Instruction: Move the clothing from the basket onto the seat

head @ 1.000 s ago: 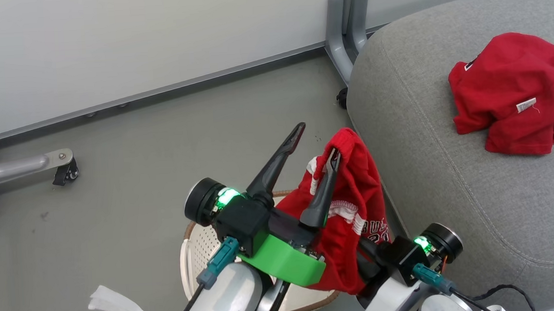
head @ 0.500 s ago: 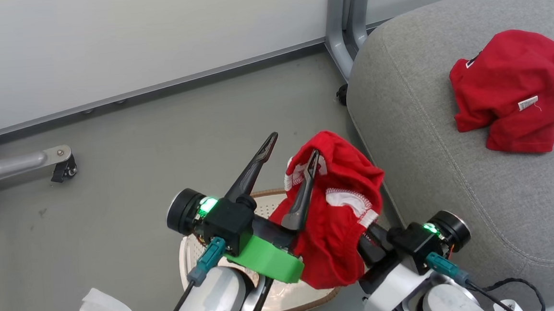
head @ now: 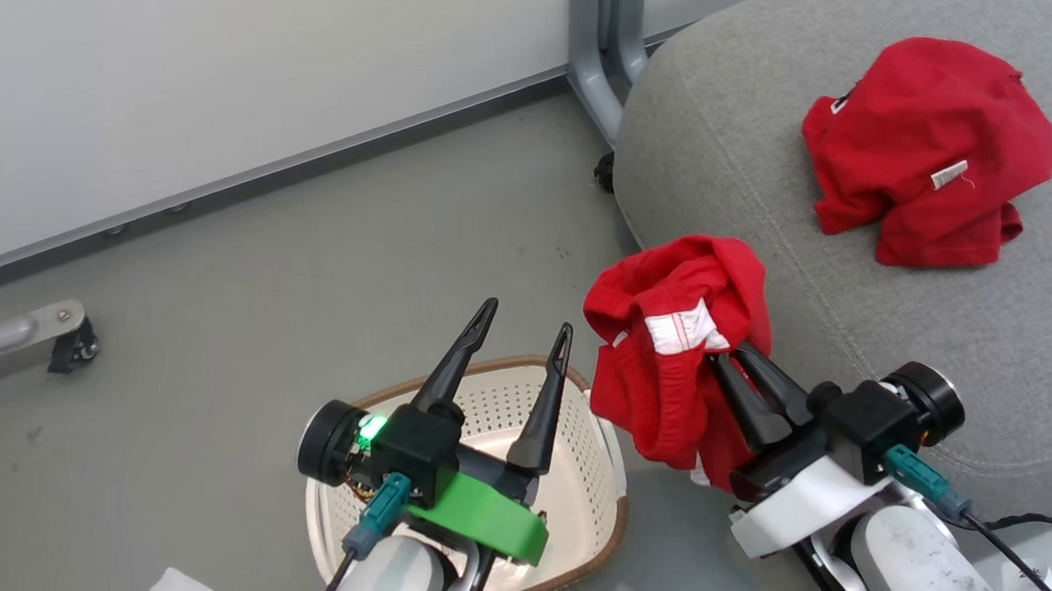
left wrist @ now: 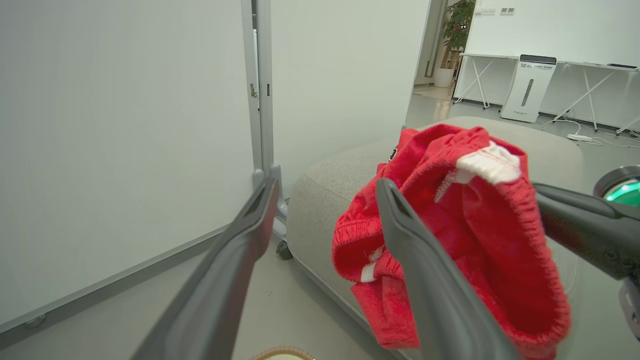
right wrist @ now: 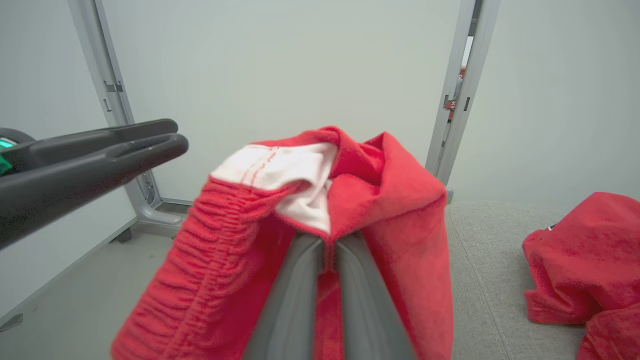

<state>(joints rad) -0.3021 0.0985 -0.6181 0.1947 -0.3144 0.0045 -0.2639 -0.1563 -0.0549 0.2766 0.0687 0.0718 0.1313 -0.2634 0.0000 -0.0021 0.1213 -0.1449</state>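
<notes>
Right gripper [head: 733, 360]: clenched on a crumpled bright red garment with white trim [head: 667, 360], centre frame, at the left edge of the large light-grey fabric seat cushion [head: 861, 403]. Second bright red garment [head: 924, 152] lies bunched on that cushion, upper right. Cream perforated plastic basket with brown rim [head: 589, 474] stands on the grey floor [head: 260, 284], lower centre. Left gripper [head: 528, 315]: released, fingers spread, empty, over the basket.

A crumpled red garment [head: 923, 148] lies on the light-grey seat [head: 859, 357]; a white-trimmed red garment [head: 669, 387] hangs bunched at the seat's edge, beside the cream perforated basket [head: 587, 474]
</notes>
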